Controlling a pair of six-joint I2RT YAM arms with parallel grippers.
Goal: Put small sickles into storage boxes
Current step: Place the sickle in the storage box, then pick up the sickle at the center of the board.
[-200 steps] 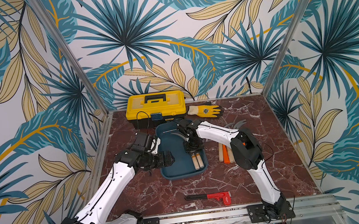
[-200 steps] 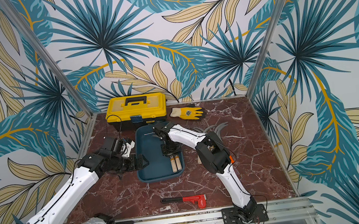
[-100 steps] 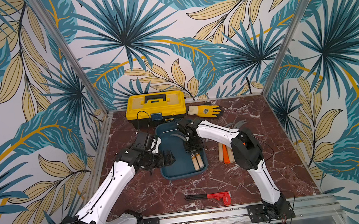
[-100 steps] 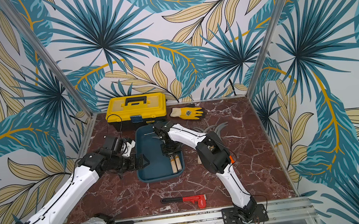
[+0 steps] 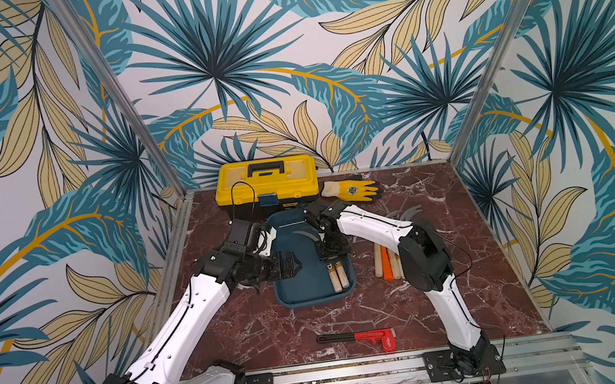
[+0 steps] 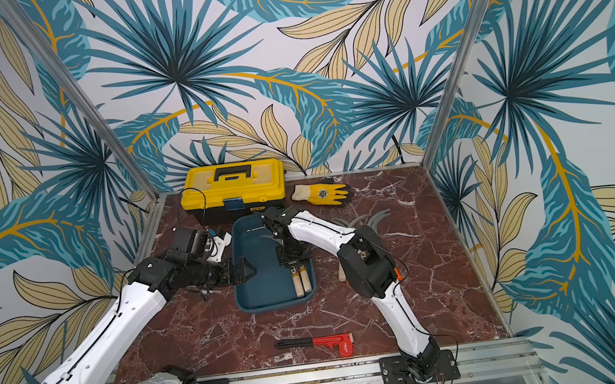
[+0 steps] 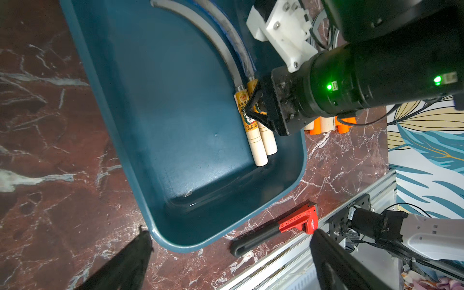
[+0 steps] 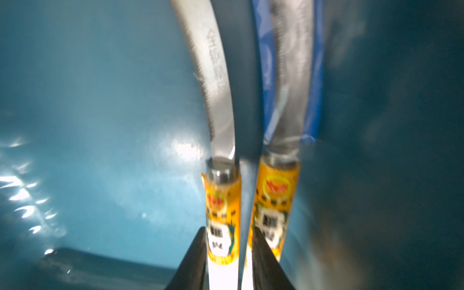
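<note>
Right claw [image 7: 252, 109] rests over two pale-handled sickles [image 7: 259, 148] inside the teal tray [image 7: 163, 113].

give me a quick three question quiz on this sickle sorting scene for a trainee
1. How many curved-bladed sickles with pale wooden handles lie in the shallow dark teal-blue plastic tray?
2. True or false: the red pipe wrench with a black handle lies outside the tray.
3. Fill in: the loose sickles on the brown marble tabletop lie on the robot's ___ side of the tray.
Key: 1. two; 2. true; 3. right.
</note>
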